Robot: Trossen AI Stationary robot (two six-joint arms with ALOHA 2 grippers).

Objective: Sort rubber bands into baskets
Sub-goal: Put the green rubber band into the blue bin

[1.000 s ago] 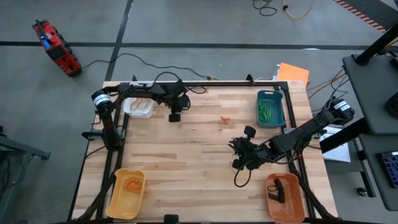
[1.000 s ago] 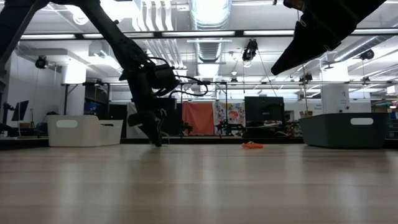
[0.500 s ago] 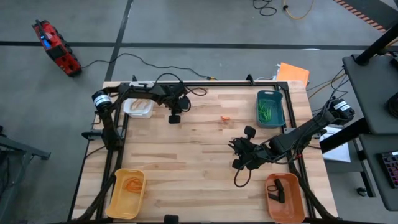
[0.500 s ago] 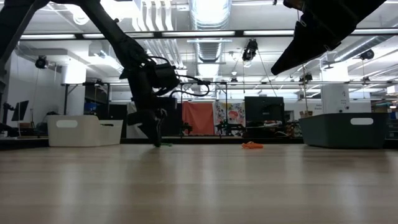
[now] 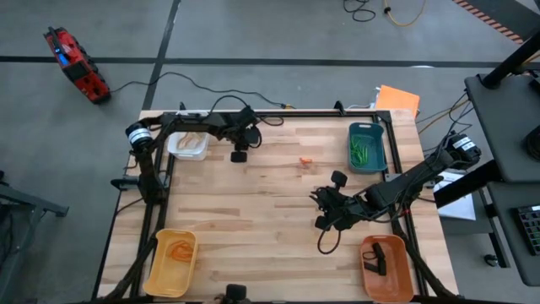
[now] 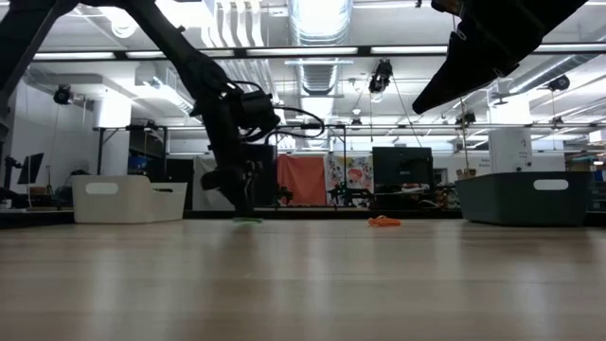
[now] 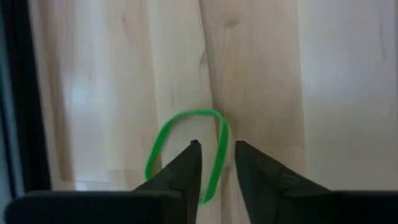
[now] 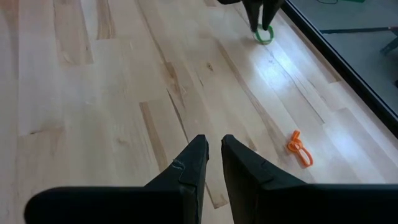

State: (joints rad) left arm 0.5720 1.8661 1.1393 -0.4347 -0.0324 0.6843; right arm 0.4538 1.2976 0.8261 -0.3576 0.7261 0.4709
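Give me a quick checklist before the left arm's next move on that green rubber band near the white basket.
1. Left gripper over the green rubber band: ok, one side of the loop runs between the fingers.
2. Band secured: not ok, jaws stand slightly apart and the band lies flat on the table.
3. Teal basket ready to receive it: ok, green bands already inside.
4. Path toward the teal basket: cannot tell; the orange rubber band lies along the way.
5. Right gripper out of the way: ok, it hovers over bare wood mid-table, holding nothing.
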